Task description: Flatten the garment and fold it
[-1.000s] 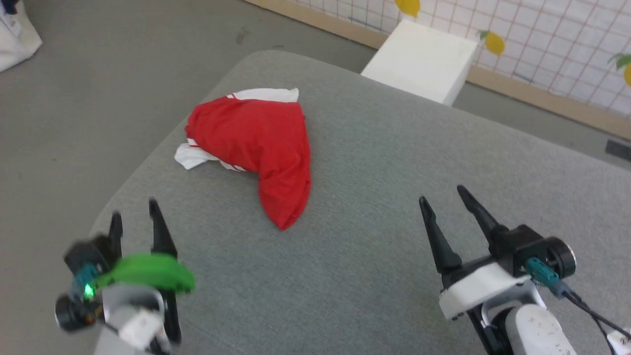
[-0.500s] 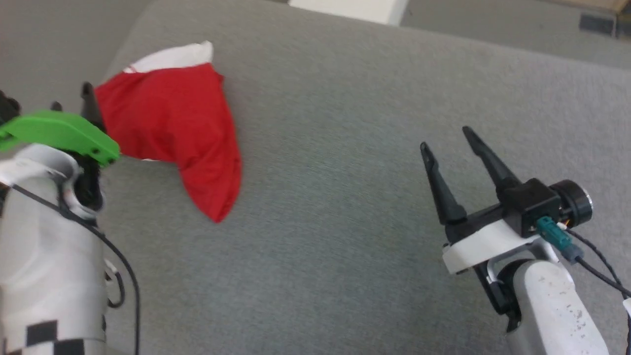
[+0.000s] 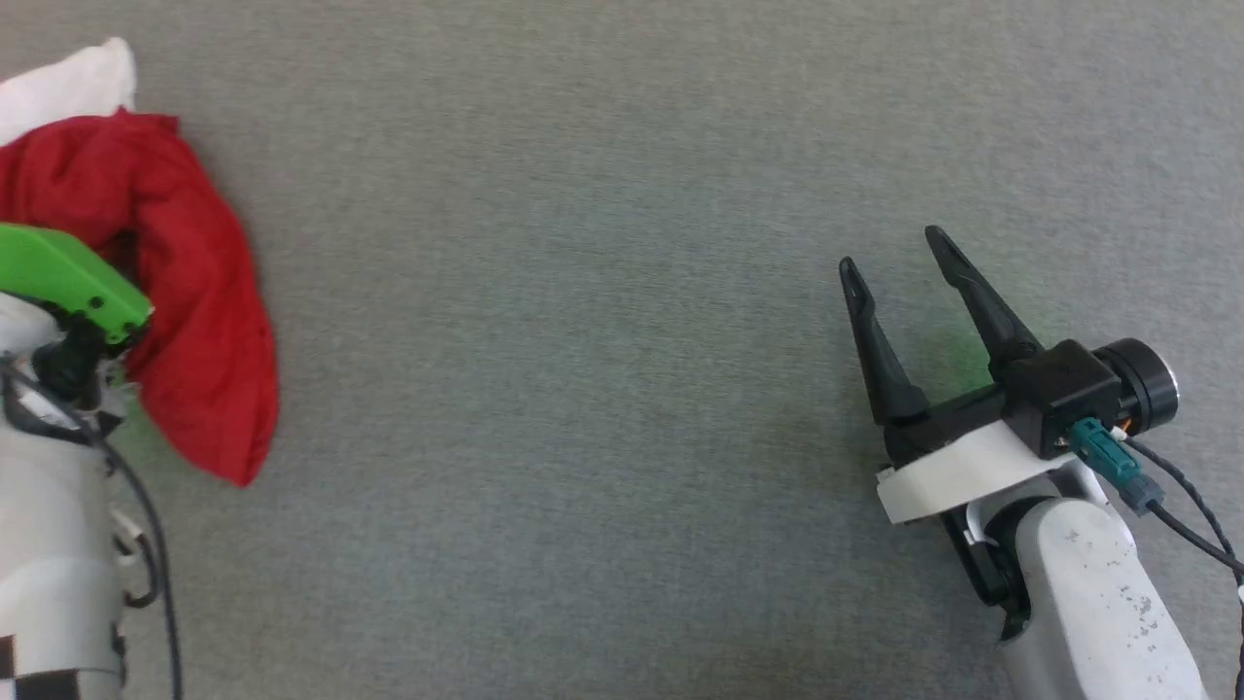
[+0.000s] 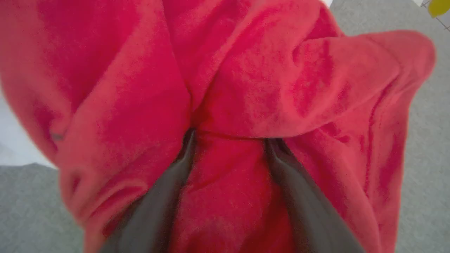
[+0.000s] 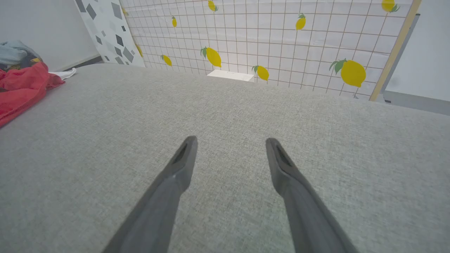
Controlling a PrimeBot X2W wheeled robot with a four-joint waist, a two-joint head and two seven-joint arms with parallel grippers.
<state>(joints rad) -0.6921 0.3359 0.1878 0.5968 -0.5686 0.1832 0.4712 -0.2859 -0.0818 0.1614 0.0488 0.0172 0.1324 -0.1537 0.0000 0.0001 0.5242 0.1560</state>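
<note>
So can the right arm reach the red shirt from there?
Probably, but it's a long stretch. The right gripper is open over bare grey cushion, with nothing between it and the shirt, which lies far off to its left.

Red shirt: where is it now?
Head view, far left: the red shirt lies bunched on the grey cushion, the open left gripper in its folds, the right gripper well apart.

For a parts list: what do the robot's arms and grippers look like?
The left gripper and right gripper each have two long dark fingers. The right sits on a white bracket with a teal connector and black cable. The pale left arm bears a green cover and checkered marking.
</note>
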